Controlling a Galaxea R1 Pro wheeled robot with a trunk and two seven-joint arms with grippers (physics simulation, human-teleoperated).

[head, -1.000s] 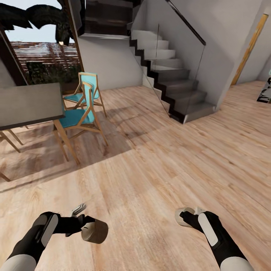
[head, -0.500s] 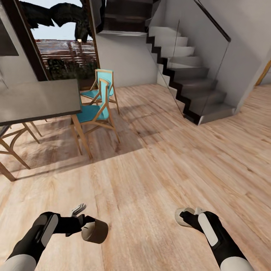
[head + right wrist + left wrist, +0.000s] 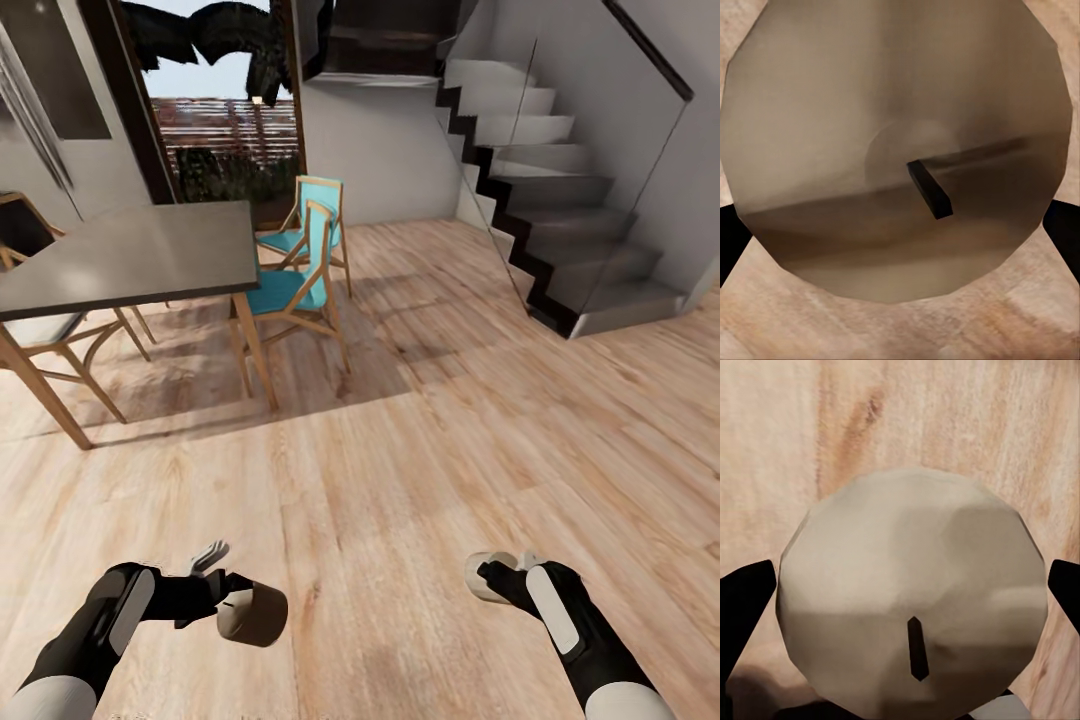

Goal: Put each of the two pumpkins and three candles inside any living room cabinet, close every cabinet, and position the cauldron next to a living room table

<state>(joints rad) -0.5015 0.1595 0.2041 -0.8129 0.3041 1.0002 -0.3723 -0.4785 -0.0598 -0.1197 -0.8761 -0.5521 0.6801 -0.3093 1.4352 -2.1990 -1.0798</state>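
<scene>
We hold one candle in each pincer above the wooden floor [image 3: 420, 480]. Our left pincer [image 3: 232, 600] is clamped on a beige candle [image 3: 252, 614]; our right pincer [image 3: 490, 576] is clamped on a second candle [image 3: 480, 578]. A grey dining table [image 3: 130, 255] with teal chairs [image 3: 295, 285] stands ahead to the left, a staircase [image 3: 570, 220] to the right.

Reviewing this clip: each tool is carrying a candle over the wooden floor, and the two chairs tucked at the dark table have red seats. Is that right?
Not quite: the chairs at the dark table have teal-blue seats, not red, as the head view shows. The rest holds: the left tool and the right tool each carry a candle, one on the left and one on the right, over the wooden floor.
</scene>
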